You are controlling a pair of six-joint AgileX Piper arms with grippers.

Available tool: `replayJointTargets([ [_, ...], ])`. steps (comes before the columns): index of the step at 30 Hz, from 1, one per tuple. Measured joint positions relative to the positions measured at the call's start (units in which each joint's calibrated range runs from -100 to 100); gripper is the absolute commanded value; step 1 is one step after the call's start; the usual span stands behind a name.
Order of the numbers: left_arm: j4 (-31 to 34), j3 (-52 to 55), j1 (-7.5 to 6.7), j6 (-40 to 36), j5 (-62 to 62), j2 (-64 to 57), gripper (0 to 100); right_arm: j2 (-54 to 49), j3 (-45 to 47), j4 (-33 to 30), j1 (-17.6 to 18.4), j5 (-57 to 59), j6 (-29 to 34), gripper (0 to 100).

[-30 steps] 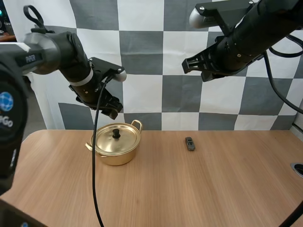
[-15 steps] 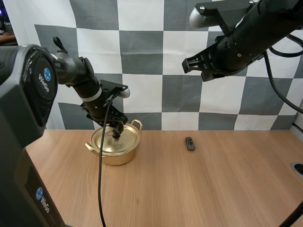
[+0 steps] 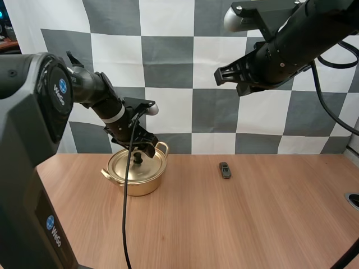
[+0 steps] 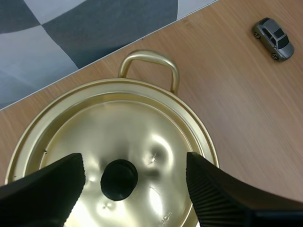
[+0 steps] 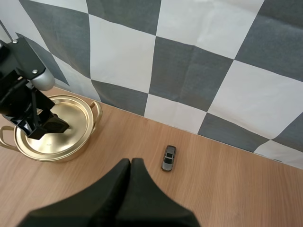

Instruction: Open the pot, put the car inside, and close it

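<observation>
A golden pot [image 3: 136, 175] with its lid [image 4: 142, 118] on stands at the back left of the wooden table. My left gripper [image 3: 140, 153] is open just above the lid. Its fingers [image 4: 208, 189] stand apart on either side of the black knob [image 4: 119, 179] without touching it. A small grey toy car [image 3: 225, 170] lies on the table to the right of the pot, also seen past the pot's handle [image 4: 273, 39]. My right gripper [image 3: 223, 76] hangs high over the table, shut on nothing [image 5: 130, 164], with the car [image 5: 168, 158] below it.
A dark round fitting [image 3: 353, 200] sits at the table's right edge. Bare wooden table [image 3: 213, 224] lies in front of the pot and the car. The pot's looped side handle [image 4: 149, 64] points toward the backdrop.
My left gripper has come down and to the right, from above the pot's far left side to just over the lid, open around the knob. The right arm has barely moved.
</observation>
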Motion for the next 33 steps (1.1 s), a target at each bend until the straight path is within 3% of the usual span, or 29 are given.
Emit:
replayJointTargets([
  [33, 1.9, 0.0, 0.0, -1.0, -1.9, 3.5, 100, 0.0, 0.0, 0.1, 0.0, 0.0, 0.0, 0],
])
